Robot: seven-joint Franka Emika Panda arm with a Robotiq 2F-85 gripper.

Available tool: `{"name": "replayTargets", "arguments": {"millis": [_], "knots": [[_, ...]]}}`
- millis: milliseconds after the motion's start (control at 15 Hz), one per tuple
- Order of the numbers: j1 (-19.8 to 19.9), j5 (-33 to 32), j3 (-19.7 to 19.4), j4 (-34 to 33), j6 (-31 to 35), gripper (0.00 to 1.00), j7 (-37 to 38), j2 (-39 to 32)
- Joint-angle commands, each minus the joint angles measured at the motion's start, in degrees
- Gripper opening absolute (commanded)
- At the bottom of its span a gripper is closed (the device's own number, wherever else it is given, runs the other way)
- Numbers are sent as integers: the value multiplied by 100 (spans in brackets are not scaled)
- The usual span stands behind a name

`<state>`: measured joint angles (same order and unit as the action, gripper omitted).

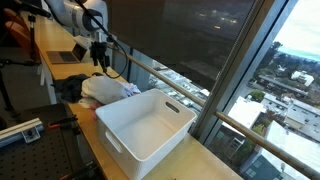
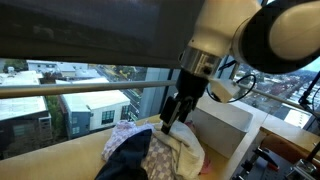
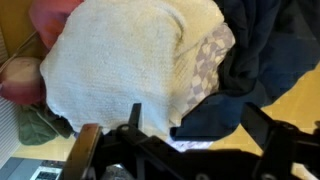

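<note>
Pink cloth [image 3: 45,15] lay at left of wrist view, white towel [image 3: 120,60] in middle, patterned cloth [image 3: 205,65] touching its right side, dark blue garment [image 3: 265,60] at far right. Claw [image 3: 180,150] hung wide open, empty, directly over towel; contact unclear. In an exterior view clothes heap [image 1: 95,90] sat on desk [image 1: 88,128], white bin [image 1: 150,125] just beside it, to right
</note>
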<state>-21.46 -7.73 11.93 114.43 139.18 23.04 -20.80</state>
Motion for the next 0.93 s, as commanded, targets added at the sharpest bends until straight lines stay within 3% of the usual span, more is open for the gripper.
{"name": "replayTargets", "arguments": {"millis": [0,467,800,867], "knots": [[-543,-599,-324,-420,-42,100,734,-662],[-1688,-1677,-1050,-1431,-594,100,1873,-1909],[-2000,-1381,-984,-2233,-1075,100,2083,-2782],[-1959,-1179,-867,-2373,-1110,75,1995,-2932]]}}
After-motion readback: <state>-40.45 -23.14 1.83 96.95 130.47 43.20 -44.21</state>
